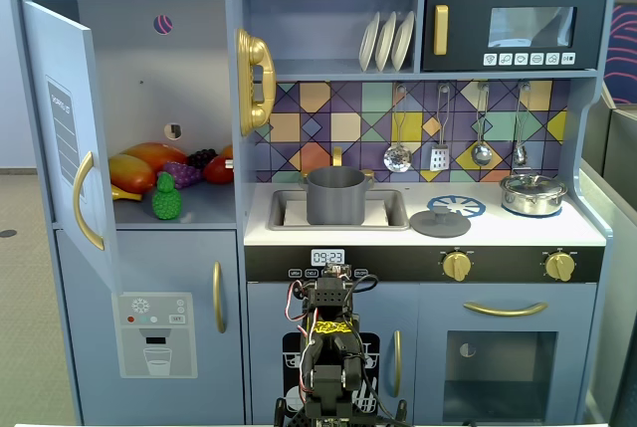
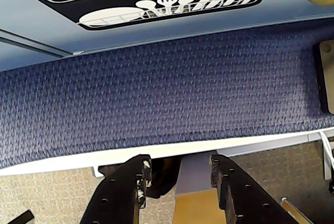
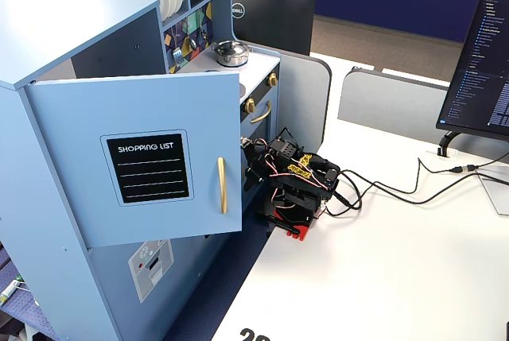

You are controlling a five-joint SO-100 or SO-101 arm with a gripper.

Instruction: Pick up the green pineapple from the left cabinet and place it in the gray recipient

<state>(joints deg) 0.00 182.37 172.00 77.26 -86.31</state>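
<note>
The green pineapple (image 1: 166,198) stands upright at the front of the shelf in the left cabinet (image 1: 149,69). The cabinet's blue door (image 1: 62,138) with its gold handle is swung open; it also shows in a fixed view (image 3: 135,166). The gray recipient (image 1: 335,196) sits in the sink at the counter's left end. My arm (image 1: 331,357) is folded low in front of the kitchen's base, far below both; it also shows in a fixed view (image 3: 298,186). In the wrist view my gripper (image 2: 180,172) is open and empty, pointing at blue matting (image 2: 167,88).
Orange fruits (image 1: 139,166), purple grapes (image 1: 184,170) and a red fruit (image 1: 219,168) lie behind the pineapple. A gray lid (image 1: 440,222) and a silver lidded pot (image 1: 532,193) sit on the counter. A monitor (image 3: 477,63) and cables (image 3: 413,190) are on the white table (image 3: 382,277).
</note>
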